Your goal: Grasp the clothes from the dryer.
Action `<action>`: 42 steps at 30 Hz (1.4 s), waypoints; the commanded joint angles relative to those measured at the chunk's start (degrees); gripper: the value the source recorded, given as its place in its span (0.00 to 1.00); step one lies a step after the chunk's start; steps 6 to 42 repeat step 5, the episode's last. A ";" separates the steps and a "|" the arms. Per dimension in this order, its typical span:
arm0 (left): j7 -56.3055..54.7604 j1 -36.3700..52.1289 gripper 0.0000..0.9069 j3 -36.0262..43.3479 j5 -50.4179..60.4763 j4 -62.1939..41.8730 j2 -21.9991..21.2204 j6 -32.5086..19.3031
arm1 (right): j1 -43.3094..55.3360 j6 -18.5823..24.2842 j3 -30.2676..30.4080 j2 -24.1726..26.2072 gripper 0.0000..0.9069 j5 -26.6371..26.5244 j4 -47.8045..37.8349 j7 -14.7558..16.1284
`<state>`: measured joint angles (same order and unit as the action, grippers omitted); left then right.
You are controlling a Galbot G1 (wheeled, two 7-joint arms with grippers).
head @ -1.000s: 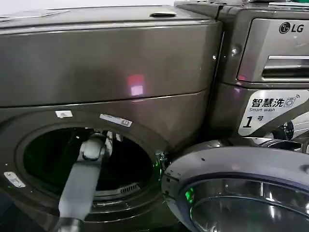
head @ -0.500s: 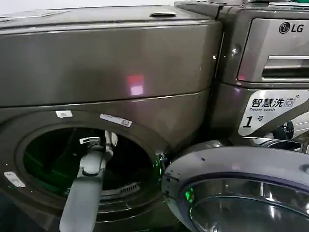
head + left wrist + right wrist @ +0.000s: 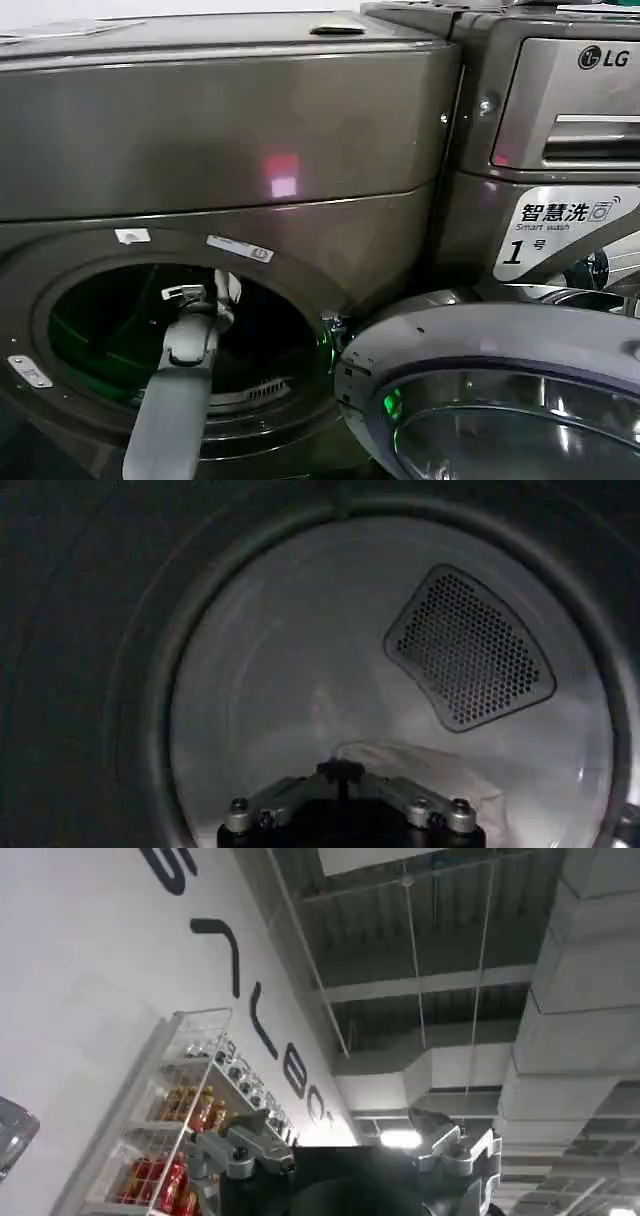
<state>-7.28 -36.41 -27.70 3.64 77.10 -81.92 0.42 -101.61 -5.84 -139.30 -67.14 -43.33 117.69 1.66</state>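
Note:
The dryer (image 3: 200, 130) is the bronze-grey machine on the left, with its round porthole (image 3: 60, 300) open. My left arm reaches into the porthole, and my left gripper (image 3: 222, 290) sits just inside the opening. In the left wrist view the left gripper (image 3: 340, 772) is shut, its fingers meeting at the tip. Pale white clothes (image 3: 430, 780) lie on the drum floor just beyond it, and whether it touches them I cannot tell. My right gripper (image 3: 340, 1143) points up at a ceiling, open and holding nothing.
The dryer's round door (image 3: 500, 390) hangs open at the lower right, close beside the porthole. An LG-badged machine (image 3: 560, 100) stands to the right. A perforated vent (image 3: 468, 650) sits on the drum's back wall. Shelves of bottles (image 3: 170, 1138) line a wall.
My left arm has drawn back and down a little in the porthole, and the gripper's pale tip now shows more. A green glow still shows inside the drum.

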 commanded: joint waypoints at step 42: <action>0.24 0.37 0.00 -0.20 -0.27 -0.34 -0.20 -0.27 | 0.00 -0.12 -0.41 -0.12 1.00 -0.11 -0.02 0.32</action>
